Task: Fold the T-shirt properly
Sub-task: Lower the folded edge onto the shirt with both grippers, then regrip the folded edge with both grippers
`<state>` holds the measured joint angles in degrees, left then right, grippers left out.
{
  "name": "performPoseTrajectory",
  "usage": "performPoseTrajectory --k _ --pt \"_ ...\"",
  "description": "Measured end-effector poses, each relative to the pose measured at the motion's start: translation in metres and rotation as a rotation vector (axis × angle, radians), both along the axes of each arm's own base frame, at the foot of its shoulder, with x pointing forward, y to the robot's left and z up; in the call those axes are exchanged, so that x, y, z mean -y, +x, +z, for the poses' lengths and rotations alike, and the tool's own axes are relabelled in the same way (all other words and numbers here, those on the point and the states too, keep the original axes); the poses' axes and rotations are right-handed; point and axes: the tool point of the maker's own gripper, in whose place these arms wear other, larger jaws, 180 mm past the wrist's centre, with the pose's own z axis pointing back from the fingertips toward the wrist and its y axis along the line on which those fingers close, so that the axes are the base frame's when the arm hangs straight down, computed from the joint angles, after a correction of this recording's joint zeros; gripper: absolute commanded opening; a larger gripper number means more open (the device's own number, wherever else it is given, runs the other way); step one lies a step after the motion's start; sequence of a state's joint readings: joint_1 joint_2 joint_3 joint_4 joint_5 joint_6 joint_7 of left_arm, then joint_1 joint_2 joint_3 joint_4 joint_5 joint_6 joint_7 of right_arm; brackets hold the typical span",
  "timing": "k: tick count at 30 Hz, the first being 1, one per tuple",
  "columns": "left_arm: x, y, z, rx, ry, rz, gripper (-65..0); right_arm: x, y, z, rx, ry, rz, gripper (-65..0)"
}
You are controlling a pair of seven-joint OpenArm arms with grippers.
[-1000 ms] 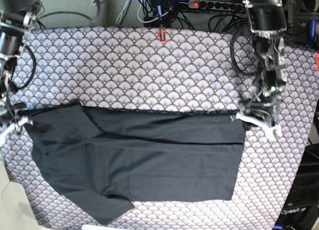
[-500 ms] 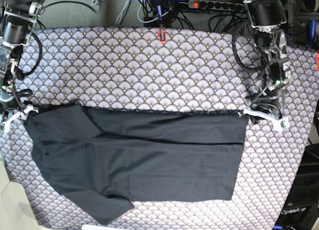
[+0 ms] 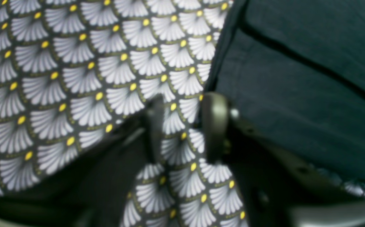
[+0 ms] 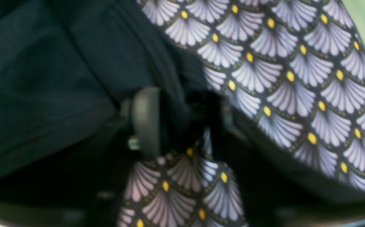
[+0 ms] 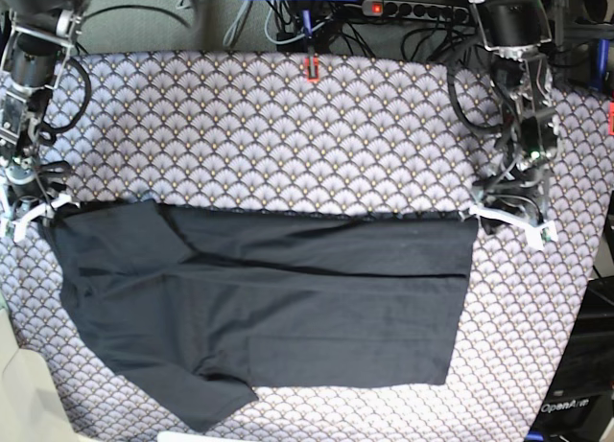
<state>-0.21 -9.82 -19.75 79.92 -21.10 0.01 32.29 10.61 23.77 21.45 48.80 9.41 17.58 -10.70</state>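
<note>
Tools: left tool open, empty; right tool closing on T-shirt.

left gripper lifted off hem, jaws apart | right gripper shifted down | T-shirt corner stretched

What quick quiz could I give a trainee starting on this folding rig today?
1. True or false: the left gripper has black cloth between its fingers.
2. What covers the table? A) a plain white sheet; B) a scallop-patterned cloth; C) bare wood.
3. Short answer: which gripper has an edge of the T-shirt between its fingers?

Key: 1 false, only patterned cloth shows there; 2 B; 3 the right gripper.
</note>
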Motion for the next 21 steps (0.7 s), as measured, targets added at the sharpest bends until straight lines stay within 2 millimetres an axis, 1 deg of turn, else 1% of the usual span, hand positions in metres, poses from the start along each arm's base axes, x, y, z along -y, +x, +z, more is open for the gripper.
performPoseTrajectory --k 2,4,10,13,15,17,19,21 --pt "0.001 0.000 0.000 0.001 -0.002 0.000 -34.0 -0.002 0.000 0.000 0.002 0.003 0.003 -58.1" --pt "0.002 0.000 -0.001 0.000 -0.005 0.000 -31.6 -0.002 0.001 -0.001 0.002 0.004 0.007 -60.2" --pt "0.004 0.001 0.000 0.004 -0.013 0.000 -31.6 -0.003 0.001 0.000 0.002 0.005 0.008 -60.2" --pt "0.012 0.003 -0.001 0.011 -0.035 0.002 -31.6 -0.002 0.001 0.000 0.002 0.004 0.008 -60.2" --pt "0.019 0.008 0.001 0.014 -0.043 -0.006 -31.6 -0.003 0.001 0.000 0.002 0.005 0.008 -60.2" --pt "0.019 0.015 0.005 0.034 -0.045 -0.007 -31.6 -0.003 0.001 -0.001 0.001 0.005 0.008 -60.2" --pt "0.021 0.016 0.000 0.028 -0.055 0.003 -31.6 -0.003 0.000 -0.001 0.001 0.005 0.008 -60.2" --pt "0.024 0.012 -0.012 -0.012 -0.069 0.001 -31.6 -0.004 0.001 -0.001 0.003 0.008 0.008 -60.2"
